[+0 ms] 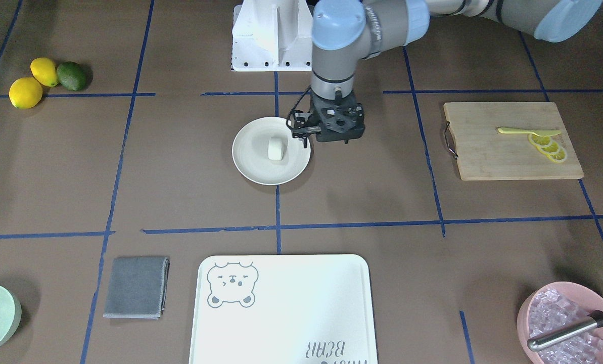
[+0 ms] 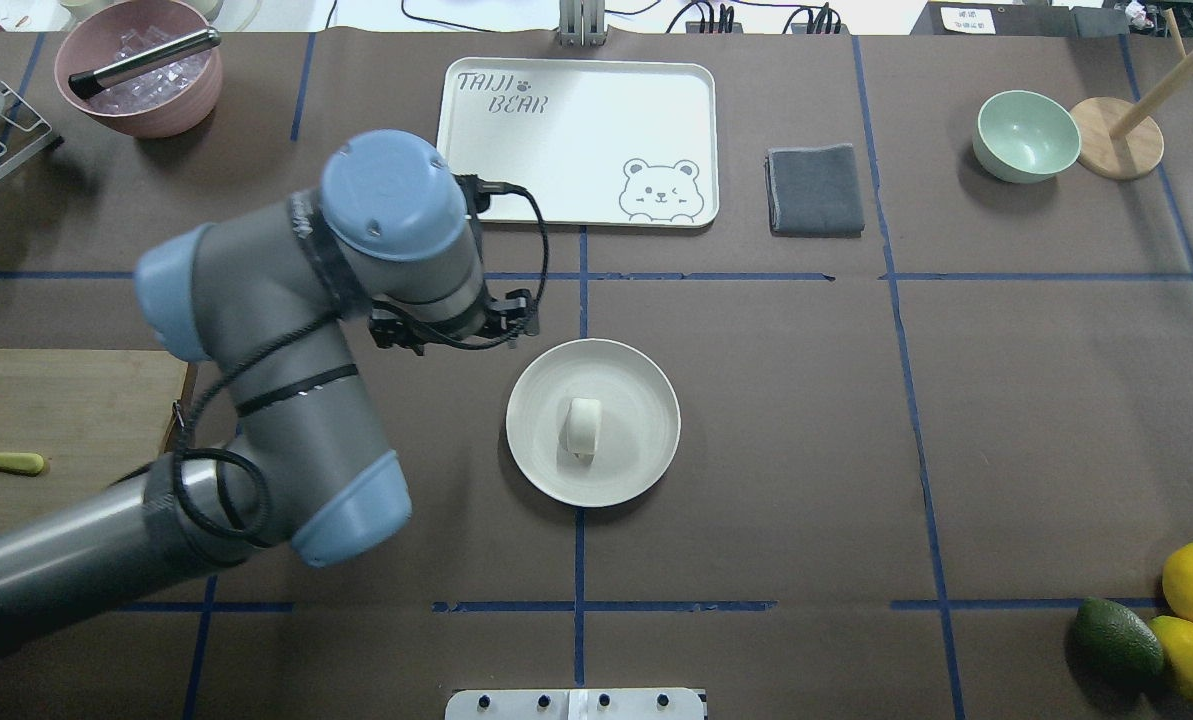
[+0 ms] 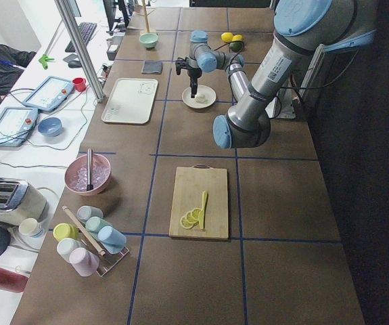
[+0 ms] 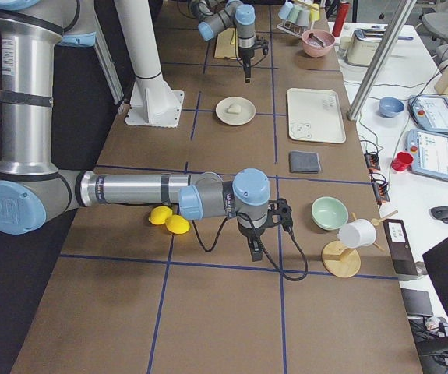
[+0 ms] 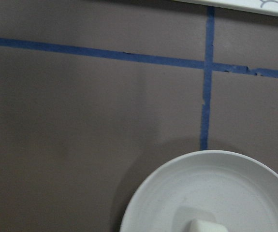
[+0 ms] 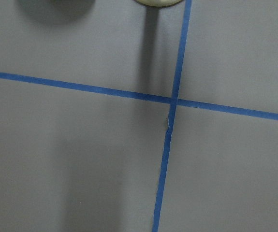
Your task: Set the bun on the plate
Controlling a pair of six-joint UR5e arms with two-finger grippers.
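The small white bun (image 2: 583,427) lies in the middle of the round cream plate (image 2: 640,455) at the table's centre, also seen as the bun (image 1: 276,148) on the plate (image 1: 245,163). My left gripper (image 3: 193,89) hangs pointing down above the table, just beside the plate's rim on my left, apart from the bun. Its wrist (image 1: 334,124) hides the fingers from above, but it is open. The left wrist view shows the plate (image 5: 177,193) and the bun's top edge (image 5: 204,226). My right gripper (image 4: 255,251) hovers low near the lemons; it is open.
A bear-print board (image 2: 576,140), a grey cloth (image 2: 814,188) and a mint-green bowl (image 2: 1026,135) lie along the far side. A pink bowl of ice (image 2: 141,75) sits far left. A cutting board with lemon slices (image 1: 511,139) is on my left. Lemons and an avocado (image 2: 1171,615) lie near right.
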